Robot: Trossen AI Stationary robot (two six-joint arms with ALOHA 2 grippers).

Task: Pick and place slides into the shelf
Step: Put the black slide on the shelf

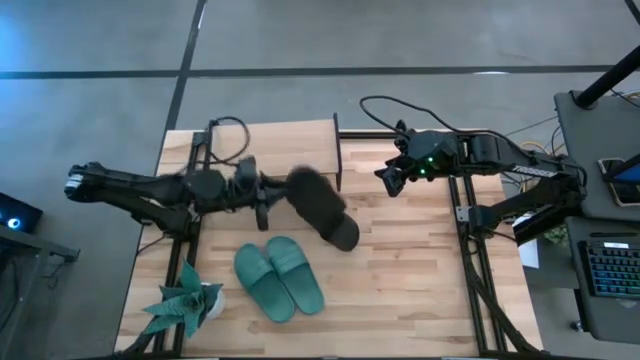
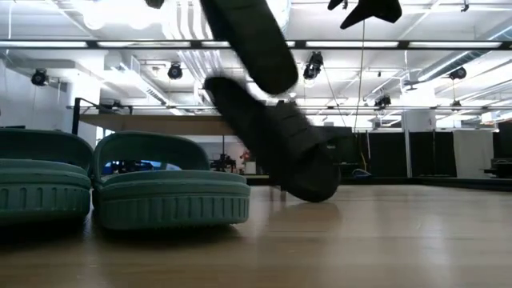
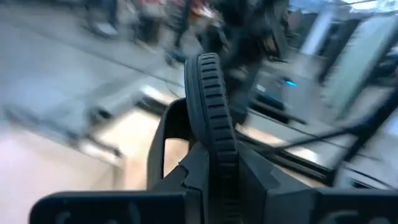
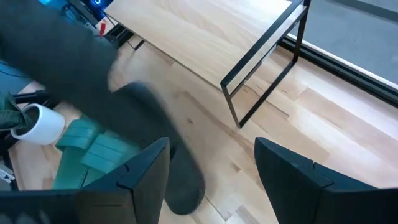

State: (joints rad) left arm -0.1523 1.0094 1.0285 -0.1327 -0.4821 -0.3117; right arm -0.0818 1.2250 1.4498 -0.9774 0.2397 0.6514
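My left gripper (image 1: 268, 196) is shut on a black slide (image 1: 308, 192), held above the table beside the shelf (image 1: 300, 145); the slide also shows at the top of the low view (image 2: 248, 40). The second black slide (image 1: 342, 232) lies just right of it; in the low view (image 2: 296, 152) it is blurred, with its lower end on the table. The teal pair (image 1: 278, 282) rests sole down, side by side, at the near middle. My right gripper (image 1: 390, 180) is open and empty, above the table right of the shelf. My left gripper pinches the black slide between its two fingers (image 3: 186, 177) at one end of the sole (image 3: 214, 149). The fingers come level from the table's left. The slide stands on edge, its ribbed sole rim (image 3: 208, 93) toward the camera, its strap (image 3: 165, 134) to one side, lifted clear of the table.
A green plant in a white pot (image 1: 187, 305) stands at the near left corner. The shelf's thin black legs (image 4: 261, 68) stand on the table near the second black slide. A desk with a keyboard (image 1: 610, 265) is beyond the table's right edge.
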